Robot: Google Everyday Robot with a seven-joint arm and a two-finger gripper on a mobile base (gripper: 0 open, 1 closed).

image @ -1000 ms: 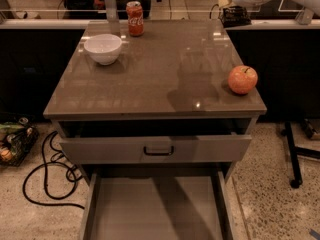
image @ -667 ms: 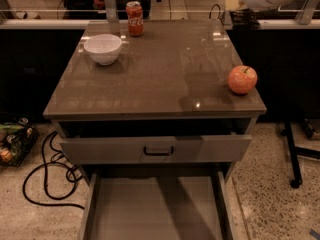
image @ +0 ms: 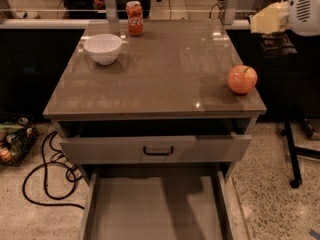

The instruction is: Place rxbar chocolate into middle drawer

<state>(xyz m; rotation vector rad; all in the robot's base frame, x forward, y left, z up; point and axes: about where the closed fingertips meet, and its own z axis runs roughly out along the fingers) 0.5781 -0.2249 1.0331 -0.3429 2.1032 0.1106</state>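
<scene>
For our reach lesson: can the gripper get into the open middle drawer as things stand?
Probably yes. The gripper hangs beyond the table's far right corner; the middle drawer sticks out past the handled drawer above, open from overhead.

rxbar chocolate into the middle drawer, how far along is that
Done: the middle drawer is pulled out, grey floor showing. In hand: the gripper hangs high at the picture's upper right, beyond the apple; the dark flat shape at it looks like the rxbar chocolate, not certain. Left: bring it over the drawer and set it inside; no bar lies there yet.
</scene>
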